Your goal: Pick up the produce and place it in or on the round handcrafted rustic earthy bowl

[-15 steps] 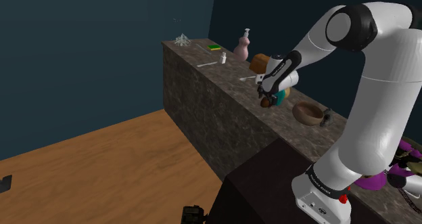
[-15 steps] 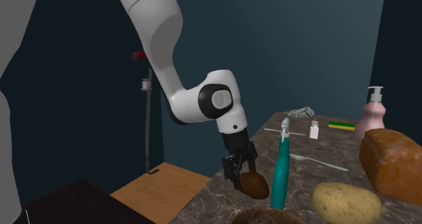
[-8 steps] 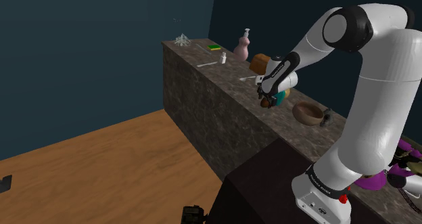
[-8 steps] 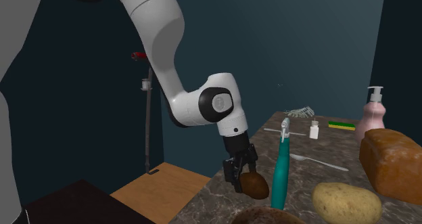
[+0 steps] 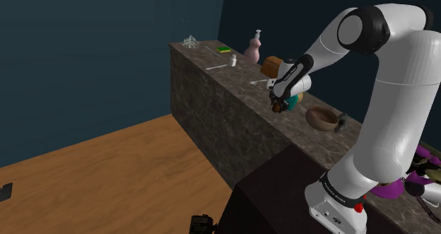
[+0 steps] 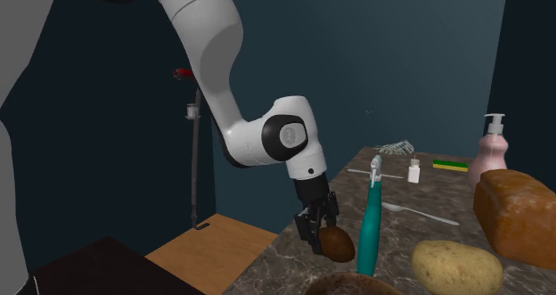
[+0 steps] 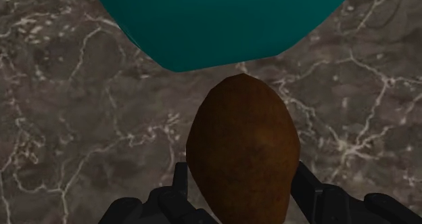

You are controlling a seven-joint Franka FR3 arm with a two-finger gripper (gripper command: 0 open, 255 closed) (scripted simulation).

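A brown egg-shaped piece of produce lies on the dark marbled counter, and my black gripper is shut on it, with a fingertip pressed against each side. The second exterior view has the gripper reaching down to the produce near the counter's front edge. The round brown bowl stands a short way toward the shoulder view's right of the gripper; its rim peeks in at the second exterior view's lower edge.
A teal upright tool stands right behind the held produce. A pale yellow potato, a bread loaf, a fork, a salt shaker, a sponge and a pink soap bottle lie farther along. Wooden floor lies beyond the counter edge.
The fingers have closed slightly further onto the brown produce. The arm has hardly shifted.
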